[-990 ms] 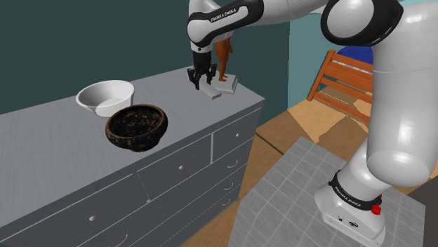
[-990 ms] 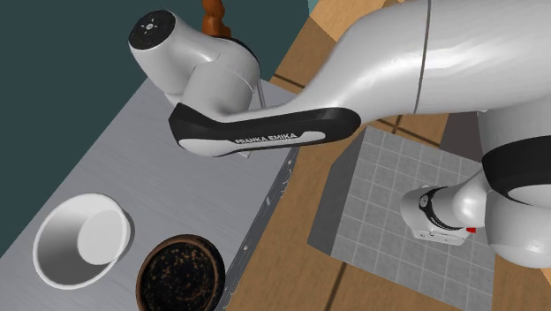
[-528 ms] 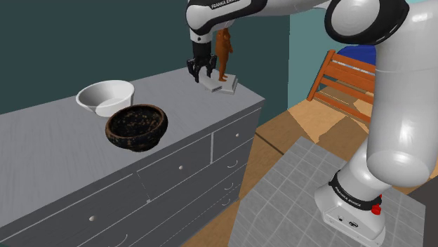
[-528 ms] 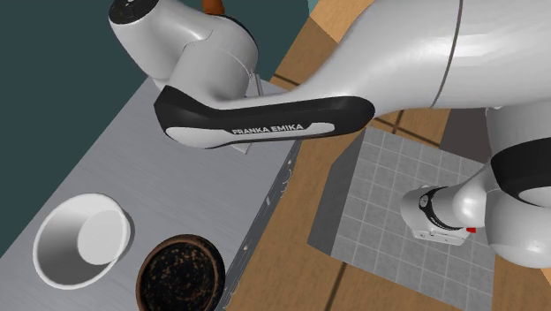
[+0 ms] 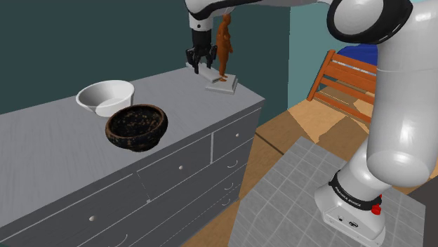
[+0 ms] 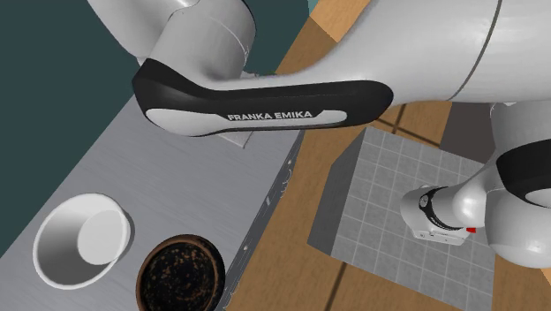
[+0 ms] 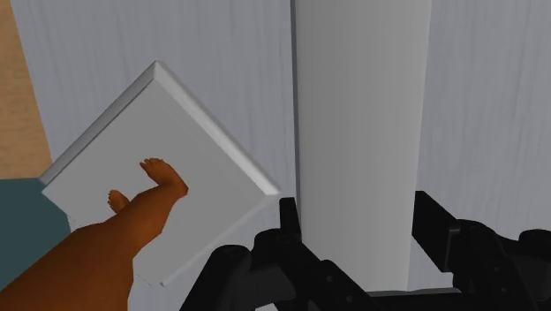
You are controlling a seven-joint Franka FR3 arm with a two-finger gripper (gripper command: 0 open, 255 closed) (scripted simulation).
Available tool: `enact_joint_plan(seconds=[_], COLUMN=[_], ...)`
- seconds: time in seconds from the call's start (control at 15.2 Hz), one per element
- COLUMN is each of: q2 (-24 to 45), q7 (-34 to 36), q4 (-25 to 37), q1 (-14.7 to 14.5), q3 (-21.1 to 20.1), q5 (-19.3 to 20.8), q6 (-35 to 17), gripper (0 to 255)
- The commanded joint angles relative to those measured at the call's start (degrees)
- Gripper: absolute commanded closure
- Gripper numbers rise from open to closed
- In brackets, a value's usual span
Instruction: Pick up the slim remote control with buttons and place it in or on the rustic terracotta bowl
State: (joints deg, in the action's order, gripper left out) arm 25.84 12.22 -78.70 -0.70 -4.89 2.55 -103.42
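The pincer (image 7: 355, 216) was closed on the remote (image 7: 358, 115), drawn as a plain pale grey slab, with the two black fingers pressed against its long sides. The remote ran out lengthwise ahead of the fingers, just beside the figurine (image 5: 223, 43) and close to one corner of its square white base (image 7: 159, 141). The figurine was brown and stood upright on that base near the end of the grey worktop (image 5: 63, 154). In the shoulder view the pincer hung above the worktop at about the height of the figurine's legs, just to the shoulder view's left of it. The dark brown bowl (image 5: 137, 126), rust-coloured at the rim, sat well apart from the figurine along the worktop. A white bowl (image 5: 105, 96) sat equally far from the figurine. The white arm (image 6: 265, 97) reached over the figurine's end of the worktop.
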Motion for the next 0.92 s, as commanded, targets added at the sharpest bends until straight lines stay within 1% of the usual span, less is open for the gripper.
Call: enact_joint_plan(seconds=[0.0,0.46,0.86], q2=[-0.24,0.01,-1.66], q7=[-0.02,-0.10,6.86], q4=[1.19,6.68,4.22], q1=[-0.02,-0.15,-5.14], q3=[-0.01,-0.04,-2.00], q5=[-0.02,-0.03,0.52], q6=[1.43,6.67,5.99], gripper=[255,255,255])
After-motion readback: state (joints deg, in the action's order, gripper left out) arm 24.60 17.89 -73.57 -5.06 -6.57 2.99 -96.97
